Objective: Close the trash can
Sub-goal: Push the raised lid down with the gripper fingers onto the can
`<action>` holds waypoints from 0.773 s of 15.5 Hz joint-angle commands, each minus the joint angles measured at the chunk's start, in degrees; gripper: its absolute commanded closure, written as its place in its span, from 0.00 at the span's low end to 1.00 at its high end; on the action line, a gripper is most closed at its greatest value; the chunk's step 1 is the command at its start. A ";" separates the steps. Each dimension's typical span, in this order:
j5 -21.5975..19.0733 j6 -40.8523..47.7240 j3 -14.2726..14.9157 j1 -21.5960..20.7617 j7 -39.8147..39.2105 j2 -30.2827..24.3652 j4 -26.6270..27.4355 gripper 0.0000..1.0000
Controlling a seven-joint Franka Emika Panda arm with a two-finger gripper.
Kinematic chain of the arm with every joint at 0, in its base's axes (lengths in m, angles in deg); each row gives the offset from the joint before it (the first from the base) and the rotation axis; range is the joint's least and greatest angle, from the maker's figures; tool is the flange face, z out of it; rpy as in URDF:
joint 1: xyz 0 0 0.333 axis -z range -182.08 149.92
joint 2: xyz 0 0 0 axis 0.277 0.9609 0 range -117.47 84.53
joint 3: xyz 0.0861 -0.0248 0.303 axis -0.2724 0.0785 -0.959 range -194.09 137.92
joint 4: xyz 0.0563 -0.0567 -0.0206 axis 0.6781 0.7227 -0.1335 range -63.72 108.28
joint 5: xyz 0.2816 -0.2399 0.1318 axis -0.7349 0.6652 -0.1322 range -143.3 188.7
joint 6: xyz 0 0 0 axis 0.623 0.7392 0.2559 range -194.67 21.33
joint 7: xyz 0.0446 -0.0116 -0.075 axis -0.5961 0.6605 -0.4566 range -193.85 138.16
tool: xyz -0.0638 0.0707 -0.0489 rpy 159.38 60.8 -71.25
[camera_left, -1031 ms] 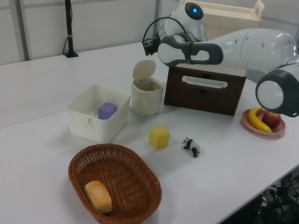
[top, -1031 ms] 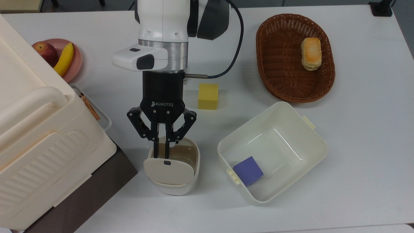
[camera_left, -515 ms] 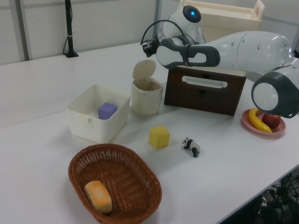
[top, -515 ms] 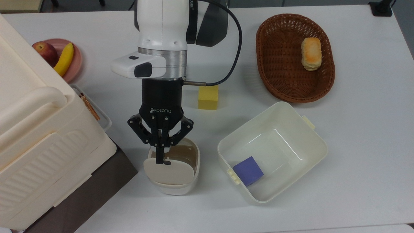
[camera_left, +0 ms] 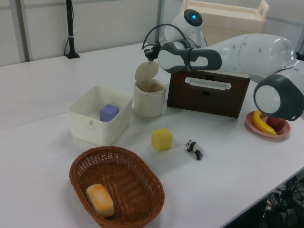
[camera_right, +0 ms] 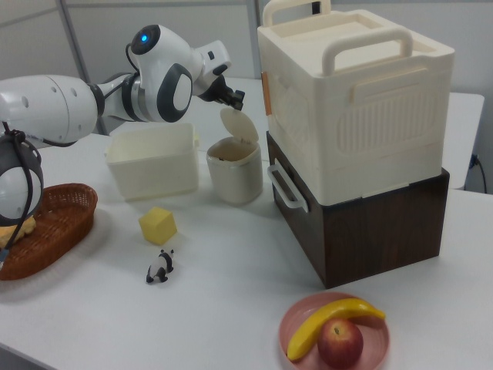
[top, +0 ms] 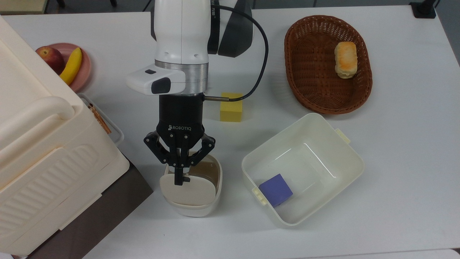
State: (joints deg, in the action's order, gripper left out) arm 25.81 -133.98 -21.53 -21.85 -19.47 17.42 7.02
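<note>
Jaws pressed together since a second ago (were spread); gripper point(top: 178, 181) tip at raised lid point(top: 187, 190) of trash can point(top: 192, 207): push imminent.

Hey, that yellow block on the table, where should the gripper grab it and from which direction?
Grip the yellow block across two opposite flat side faces, coming straight down from above. It sits flat on the white table with its top face level and bare table around it; the toy panda stands apart from it. Its parallel sides suit a two-finger pinch, so this looks like the easiest approach.
</note>
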 commanded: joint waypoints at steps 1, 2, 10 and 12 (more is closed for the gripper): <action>0.93 0.32 0.83 -0.56 1.47 -0.40 1.37 1.00; 0.93 2.15 0.83 -0.56 1.29 -0.57 2.16 1.00; -0.04 17.37 0.30 -0.47 -3.89 -1.02 3.56 1.00; -0.04 17.37 0.22 -0.65 -4.86 -0.84 5.84 1.00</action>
State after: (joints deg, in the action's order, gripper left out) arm 25.81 -117.46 -21.59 -21.76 -22.13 17.73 8.87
